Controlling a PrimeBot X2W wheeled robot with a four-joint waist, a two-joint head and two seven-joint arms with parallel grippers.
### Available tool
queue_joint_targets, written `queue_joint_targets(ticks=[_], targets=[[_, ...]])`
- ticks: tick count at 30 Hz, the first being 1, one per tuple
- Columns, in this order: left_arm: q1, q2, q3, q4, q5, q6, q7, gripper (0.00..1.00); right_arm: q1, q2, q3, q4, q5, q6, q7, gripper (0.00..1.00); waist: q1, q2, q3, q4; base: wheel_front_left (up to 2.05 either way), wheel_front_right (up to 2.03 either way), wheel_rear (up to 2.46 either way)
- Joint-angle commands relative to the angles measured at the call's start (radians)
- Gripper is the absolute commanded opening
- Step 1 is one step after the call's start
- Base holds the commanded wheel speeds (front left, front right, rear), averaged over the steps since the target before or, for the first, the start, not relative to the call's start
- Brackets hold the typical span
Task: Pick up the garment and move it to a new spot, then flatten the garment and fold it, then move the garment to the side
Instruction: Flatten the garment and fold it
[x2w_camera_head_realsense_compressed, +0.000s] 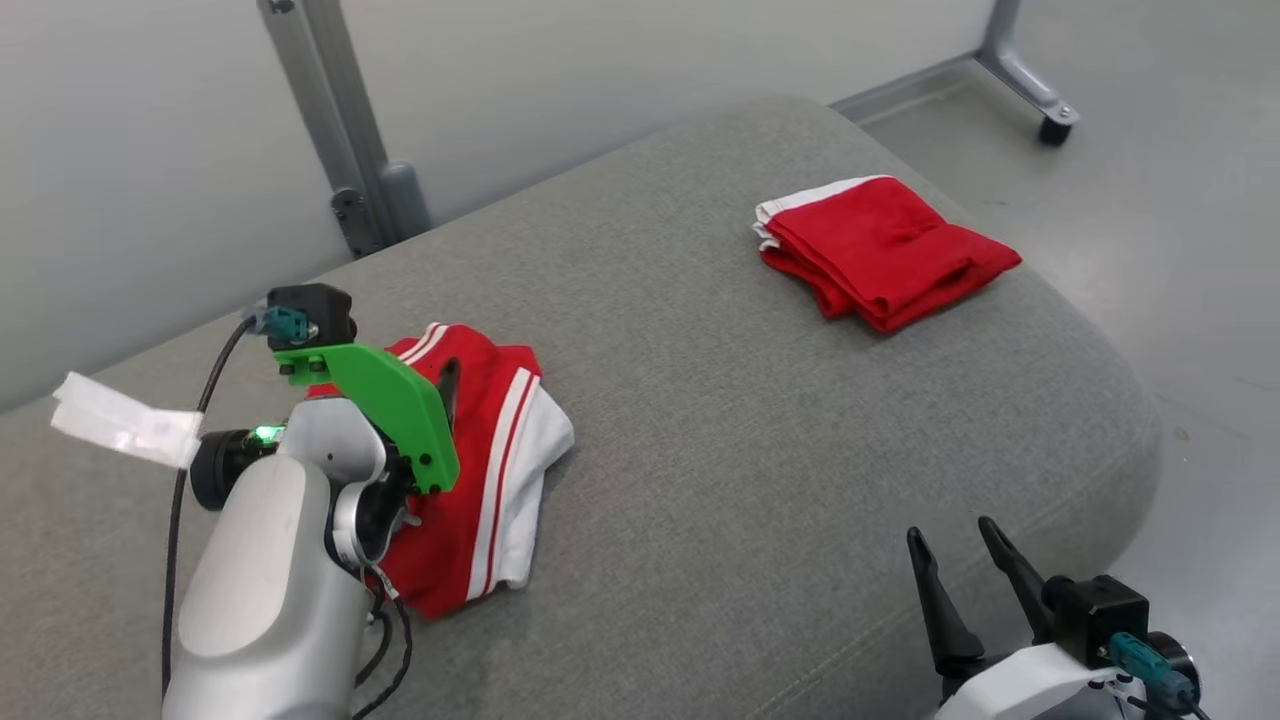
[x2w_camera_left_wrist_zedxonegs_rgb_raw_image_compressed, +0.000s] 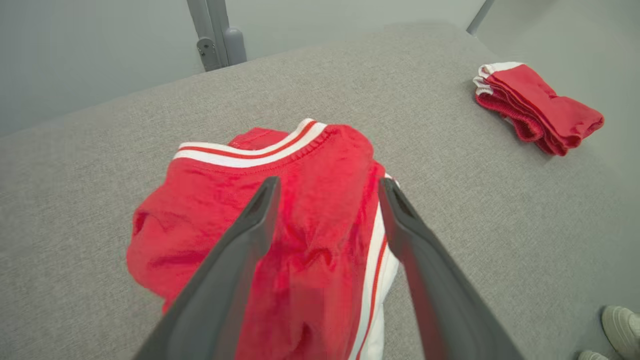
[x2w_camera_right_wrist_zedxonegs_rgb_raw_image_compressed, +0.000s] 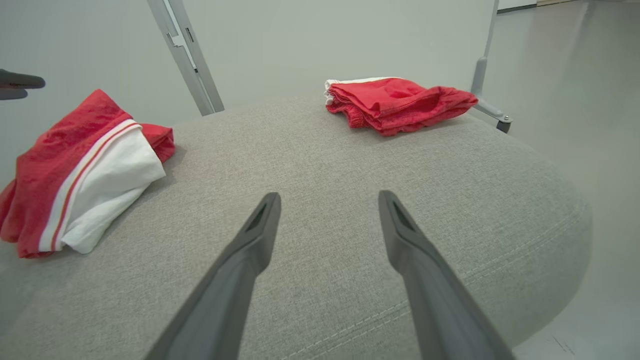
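Squarely over the crumpled red garment (x2w_camera_left_wrist_zedxonegs_rgb_raw_image_compressed: 200, 215) hung the left hand (x2w_camera_left_wrist_zedxonegs_rgb_raw_image_compressed: 328, 184), its two dark fingers spread wide with nothing gripped between them. In the left wrist view the cloth lay beneath and between those fingers, its red body under the gap and its white stripes running beside the right-hand finger; whether the tips touched the fabric could not be told. The garment sat in a loose heap on the near left part of the grey cushion (x2w_camera_head_realsense_compressed: 700, 450), red on top, with a white panel edged by a red and white stripe turned out toward the cushion's middle. From the head view the arm's green bracket (x2w_camera_head_realsense_compressed: 385, 400) and pale forearm covered much of the heap's left side. The right hand (x2w_camera_head_realsense_compressed: 948, 530) was low at the cushion's near right edge, well apart from the heap, fingers likewise wide apart and holding nothing, pointing across bare upholstery. A second red piece, the folded garment (x2w_camera_head_realsense_compressed: 885, 255), lay near the far right edge of the cushion, well apart from both hands, with white trim showing at its left end. Behind the cushion a grey metal post (x2w_camera_head_realsense_compressed: 340, 130) rose against the pale wall, and a pale shoe (x2w_camera_left_wrist_zedxonegs_rgb_raw_image_compressed: 620, 322) showed at the lower right corner of the left wrist view.
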Motion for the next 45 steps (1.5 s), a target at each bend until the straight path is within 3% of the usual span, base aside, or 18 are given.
queue_joint_targets(ticks=[1,8,13,14,15,16,17,25,34,41,45], targets=[[-0.033,0.0,-0.009,0.018,0.011,0.008,0.022,1.0,-0.011,0.0,-0.008,-0.001,0.006,-0.001,-0.013,1.0,0.0,-0.0001,0.092,-0.101,0.0,0.0,0.0],[-0.141,0.03,-0.054,0.12,0.095,0.083,0.086,1.0,-0.01,0.0,-0.026,0.003,0.028,-0.001,-0.043,1.0,0.0,-0.0001,0.133,-0.111,0.0,0.0,0.0],[-0.167,0.028,-0.065,0.16,0.097,0.098,0.09,1.0,-0.016,0.0,-0.024,0.011,0.035,-0.001,-0.053,1.0,0.0,-0.0001,0.133,-0.11,0.0,0.0,0.0],[-0.168,0.028,-0.066,0.166,0.097,0.096,0.092,0.93,-0.018,0.0,-0.02,0.013,0.035,-0.001,-0.053,1.0,0.0,-0.0001,0.132,-0.11,0.0,0.0,0.0],[-0.168,0.028,-0.068,0.171,0.094,0.094,0.092,0.57,-0.02,0.0,-0.017,0.015,0.035,-0.001,-0.053,1.0,0.0,-0.0001,0.129,-0.109,0.0,0.0,0.0],[-0.167,0.025,-0.068,0.175,0.088,0.089,0.091,0.48,-0.022,0.0,-0.013,0.017,0.034,-0.001,-0.052,1.0,0.0,-0.0001,0.126,-0.109,0.0,0.0,0.0],[-0.167,0.021,-0.068,0.175,0.081,0.083,0.083,0.0,-0.024,0.0,-0.01,0.018,0.033,-0.001,-0.052,1.0,0.0,-0.0001,0.123,-0.108,0.0,0.0,0.0],[-0.189,-0.012,-0.054,0.149,0.031,0.056,-0.073,0.0,-0.037,0.0,0.006,0.025,0.019,-0.001,-0.038,1.0,0.0,-0.0001,0.1,-0.102,0.0,0.0,0.0],[-0.259,-0.036,-0.089,0.007,-0.144,-0.011,-0.404,0.0,-0.036,0.0,0.017,0.026,-0.002,-0.001,-0.01,1.0,0.0,-0.0001,0.056,-0.077,0.0,0.0,0.0],[-0.253,-0.034,-0.225,-0.131,-0.405,0.014,-0.668,0.0,-0.011,0.0,0.008,0.011,-0.006,-0.001,0.0,1.0,0.0,-0.0001,0.027,0.002,0.0,0.0,0.0],[-0.154,-0.034,-0.262,-0.111,-0.446,0.045,-0.715,0.0,-0.002,0.0,0.01,0.006,-0.004,-0.001,0.003,1.0,0.0,-0.0001,0.017,0.047,0.0,0.0,0.0]])
